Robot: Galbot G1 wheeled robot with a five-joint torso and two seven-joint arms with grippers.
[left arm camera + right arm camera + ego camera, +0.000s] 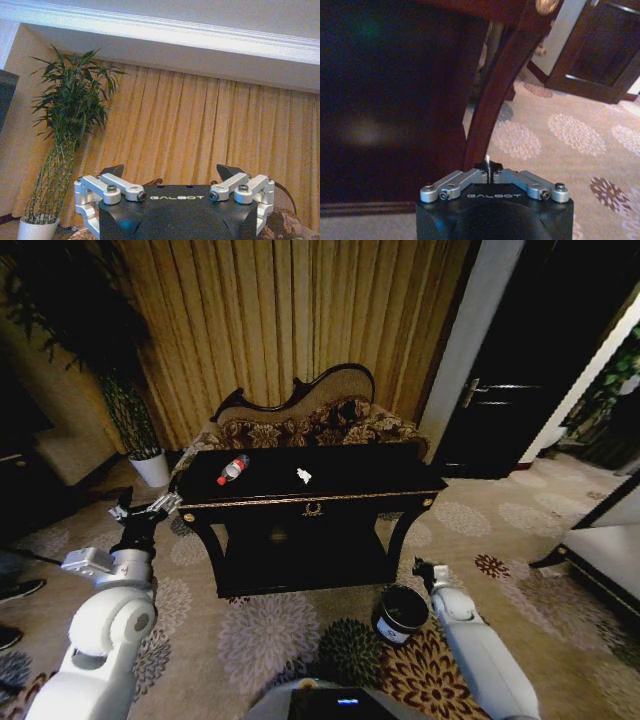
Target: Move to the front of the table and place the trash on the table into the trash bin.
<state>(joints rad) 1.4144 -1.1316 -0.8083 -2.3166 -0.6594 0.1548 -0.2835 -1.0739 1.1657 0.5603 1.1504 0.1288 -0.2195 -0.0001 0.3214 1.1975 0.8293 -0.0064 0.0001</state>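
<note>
Facing the table: the robot is sitting square before the table's front, carpet lying open between them.
Right gripper [420, 567]: it is hanging low, near the table's front right leg and just beside the trash bin; in the right wrist view its fingers [489, 167] are pressing together, clenched on a thin white sliver.
Trash bin [400, 613]: it is standing upright on the carpet beside the right arm, in front of the table's right end.
Left gripper [143, 508]: it is hovering off the table's left edge, fingers spread wide and released.
Table [330, 500]: its gold-trimmed front edge is running across the view.
Bottle [232, 469]: it is lying on its side on the left of the tabletop.
Paper scrap [304, 476]: it is resting mid-table, apart from the bottle.
Sofa [300, 420]: it is sitting right behind the table's far edge.
Plant pot [152, 468]: it is standing far left by the curtain.
</note>
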